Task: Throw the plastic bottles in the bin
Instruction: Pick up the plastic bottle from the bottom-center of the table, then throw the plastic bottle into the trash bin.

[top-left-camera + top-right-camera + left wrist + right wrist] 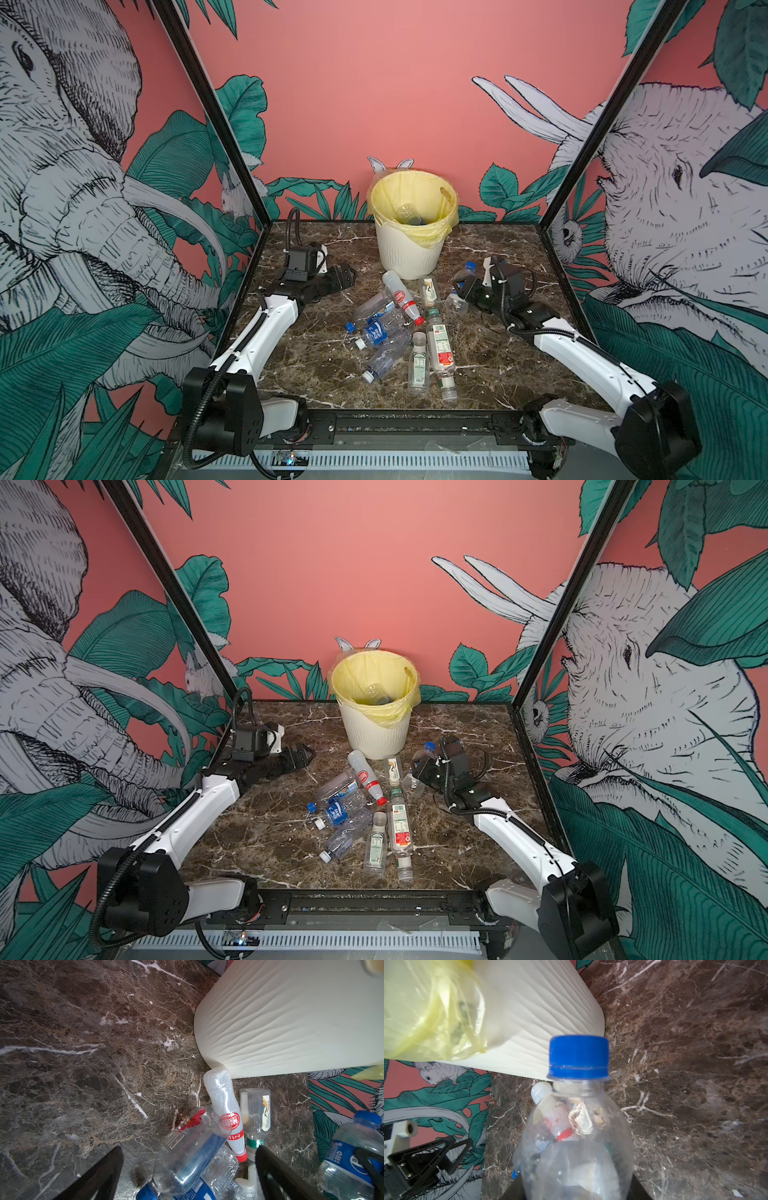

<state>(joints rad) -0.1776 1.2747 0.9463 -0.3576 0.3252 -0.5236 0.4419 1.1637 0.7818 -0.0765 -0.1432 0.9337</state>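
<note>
I am gripping a clear blue-capped bottle (577,1126) in the right tool (462,286), the jaws closed in on its body. The wrist view is cutting the fingers off at the frame edge, so I am reading the grip from both top views. The bottle is tilting with its cap toward the bin (409,253), just beside the bin's wall; I am not able to tell whether its base is touching the surface (316,374). The left tool (347,277) is gaping fully open and empty, beside the bin. The loose bottles (390,328) are lying overlapped in front of the bin, too tangled to count. Inside the yellow bag (386,199) I am making out only dim clear shapes.
</note>
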